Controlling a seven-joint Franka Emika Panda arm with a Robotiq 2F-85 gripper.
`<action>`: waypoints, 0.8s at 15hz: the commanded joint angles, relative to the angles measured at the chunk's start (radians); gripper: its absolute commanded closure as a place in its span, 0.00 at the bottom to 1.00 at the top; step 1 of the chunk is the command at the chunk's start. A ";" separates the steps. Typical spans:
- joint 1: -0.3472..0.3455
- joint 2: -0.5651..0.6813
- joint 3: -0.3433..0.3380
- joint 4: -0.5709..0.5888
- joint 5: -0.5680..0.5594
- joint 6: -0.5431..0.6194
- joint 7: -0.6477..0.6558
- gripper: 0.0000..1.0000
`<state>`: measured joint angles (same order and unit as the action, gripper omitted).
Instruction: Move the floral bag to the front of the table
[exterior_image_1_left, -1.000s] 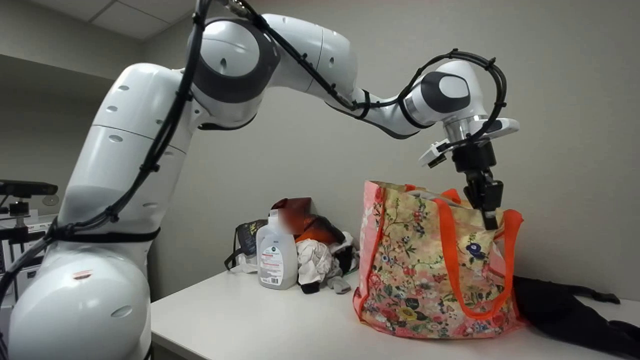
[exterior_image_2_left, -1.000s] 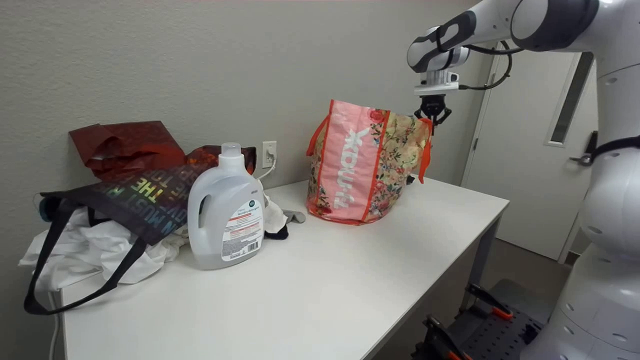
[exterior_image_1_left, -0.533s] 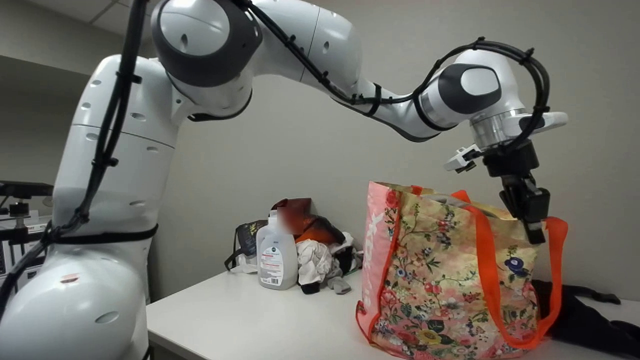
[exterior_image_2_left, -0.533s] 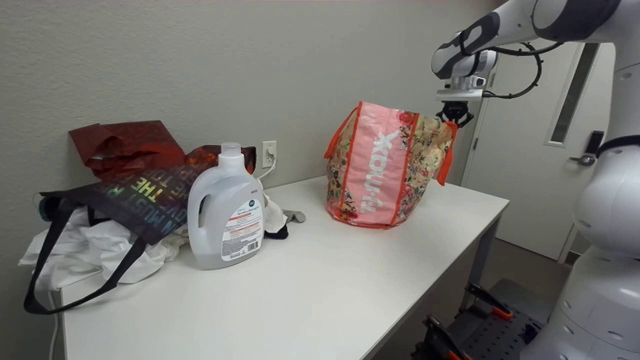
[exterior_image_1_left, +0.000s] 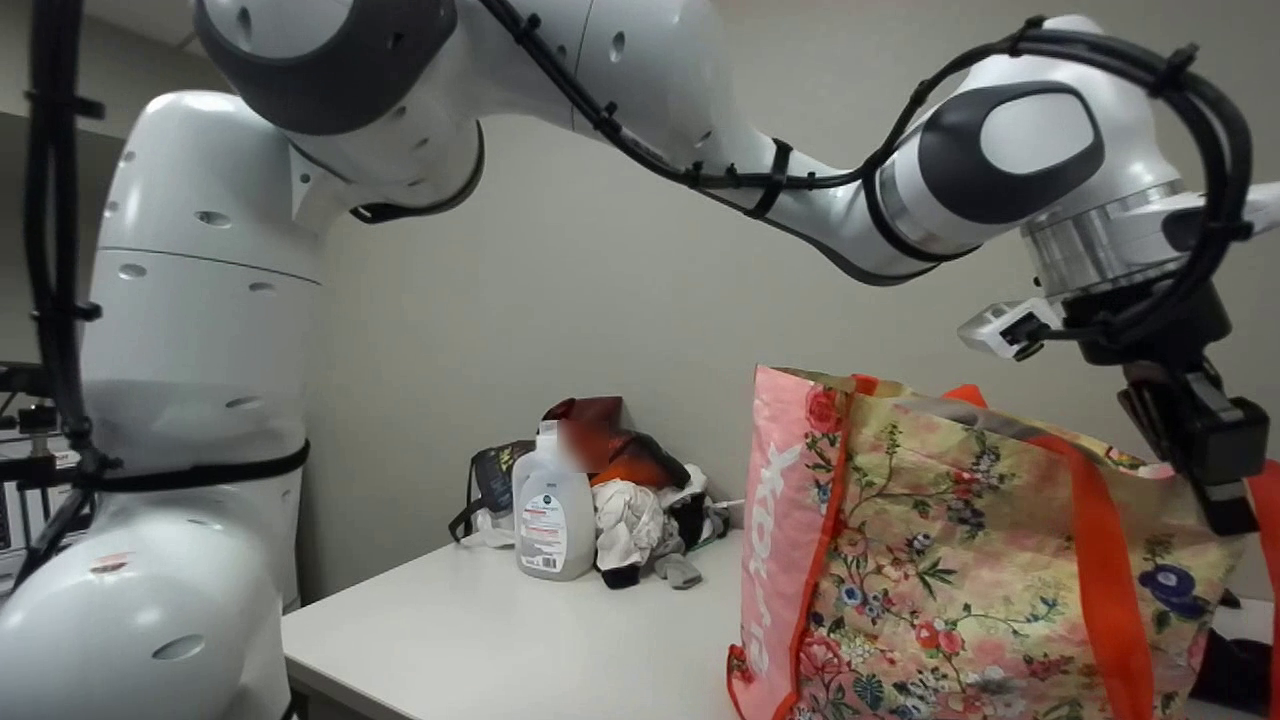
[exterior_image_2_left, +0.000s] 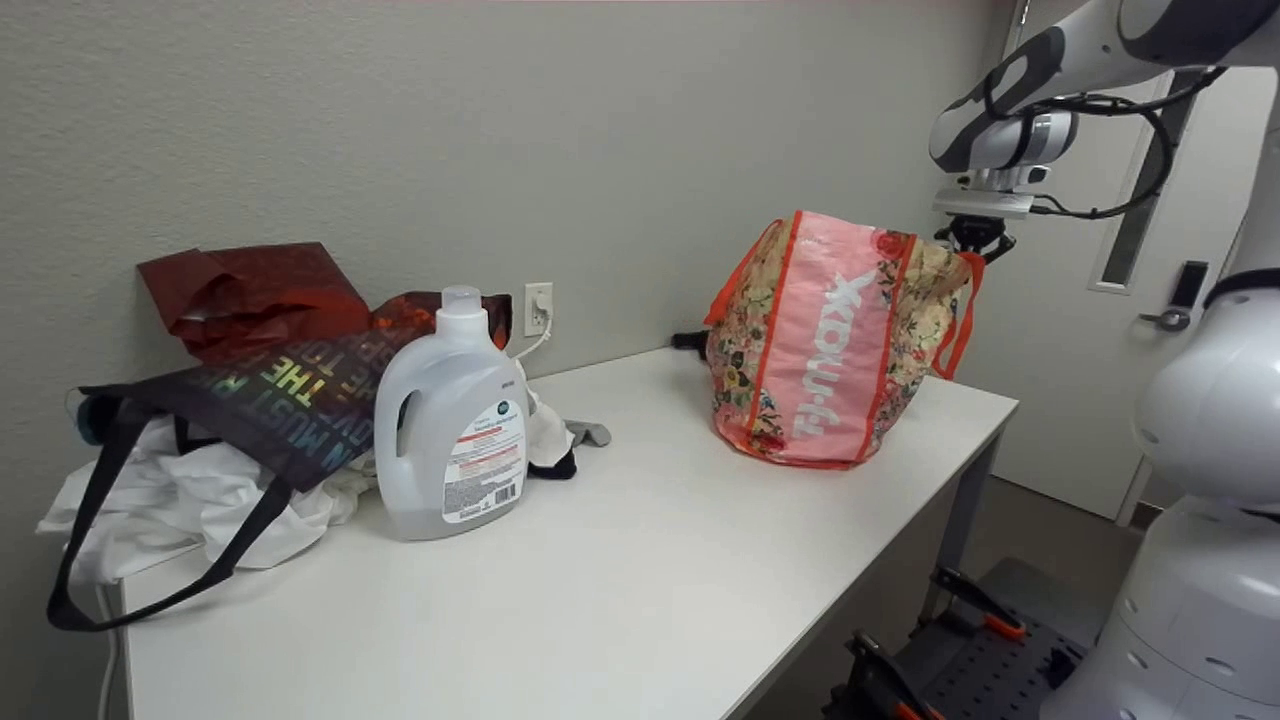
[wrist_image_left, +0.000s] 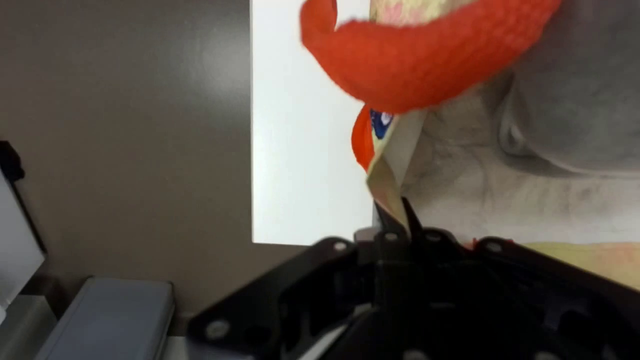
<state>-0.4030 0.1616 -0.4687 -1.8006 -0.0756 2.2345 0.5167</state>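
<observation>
The floral bag (exterior_image_1_left: 950, 560) is a large cream tote with flower print and orange-red handles. It stands upright on the white table (exterior_image_1_left: 480, 640) in both exterior views, also with its pink side panel (exterior_image_2_left: 830, 340) showing on the table (exterior_image_2_left: 600, 580). My gripper (exterior_image_1_left: 1228, 515) is at the bag's upper edge in an exterior view, and partly behind the bag in an exterior view (exterior_image_2_left: 975, 245). In the wrist view the gripper (wrist_image_left: 391, 207) is shut on the bag's rim (wrist_image_left: 382, 182). A red handle crosses above, grey cloth lies inside, and the white tabletop (wrist_image_left: 305, 165) shows beside it.
A white detergent bottle (exterior_image_1_left: 555, 515) stands left of the bag, also in an exterior view (exterior_image_2_left: 455, 430). Behind it lies a pile of white cloth, a dark bag and dark red wrapping (exterior_image_2_left: 260, 300). Black cloth (exterior_image_1_left: 1235, 670) lies behind the bag. The wall runs along the table's back.
My gripper and the floral bag have moved together to the right in both exterior views, away from the wall and toward the table's front. A black thing by the wall is now uncovered.
</observation>
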 joint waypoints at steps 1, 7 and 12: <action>-0.025 -0.078 -0.028 -0.075 -0.018 0.056 0.022 1.00; -0.011 -0.128 0.003 -0.148 0.040 0.105 0.027 0.74; 0.055 -0.180 0.090 -0.154 0.101 0.102 0.024 0.44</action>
<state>-0.3841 0.0477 -0.4200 -1.9222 0.0096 2.3242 0.5176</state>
